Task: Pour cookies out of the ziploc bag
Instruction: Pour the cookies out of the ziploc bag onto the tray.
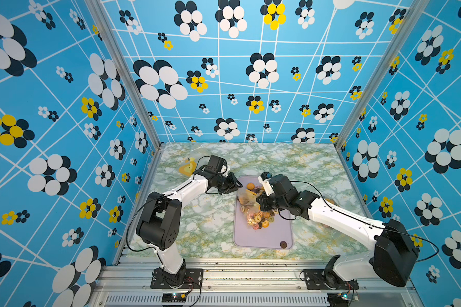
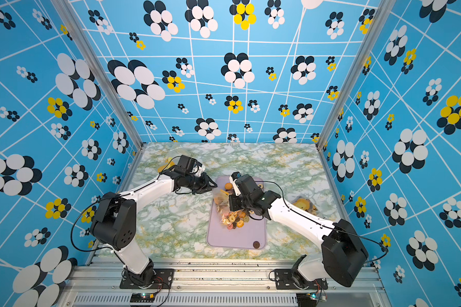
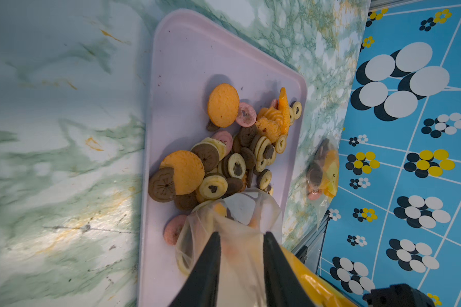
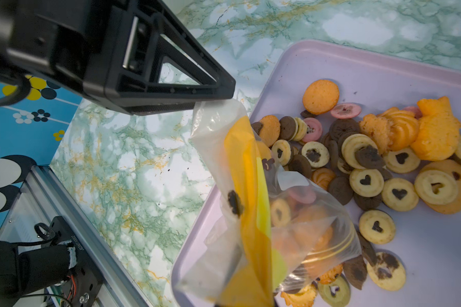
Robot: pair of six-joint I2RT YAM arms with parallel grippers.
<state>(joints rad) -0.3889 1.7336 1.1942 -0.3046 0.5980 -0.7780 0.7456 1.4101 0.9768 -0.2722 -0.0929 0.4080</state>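
The ziploc bag point(image 4: 250, 186), clear with a yellow print, hangs tilted over the lilac tray point(image 1: 261, 239) with its mouth down among the cookies point(image 4: 370, 159). Some cookies are still inside it. Many orange, brown, pink and cream cookies point(image 3: 224, 159) lie heaped on the tray. My right gripper point(image 1: 261, 206) is shut on the bag's raised end; its fingertips are hidden at the edge of the right wrist view. My left gripper point(image 3: 241, 235) straddles a corner of the bag point(image 3: 240, 212), jaws a narrow gap apart with the film between them.
A single dark cookie point(image 1: 283, 244) lies in the tray's near right corner. Another yellow-printed bag point(image 1: 188, 166) lies at the back left of the marble table. A further bag holding cookies point(image 2: 304, 206) sits behind the right arm near the wall.
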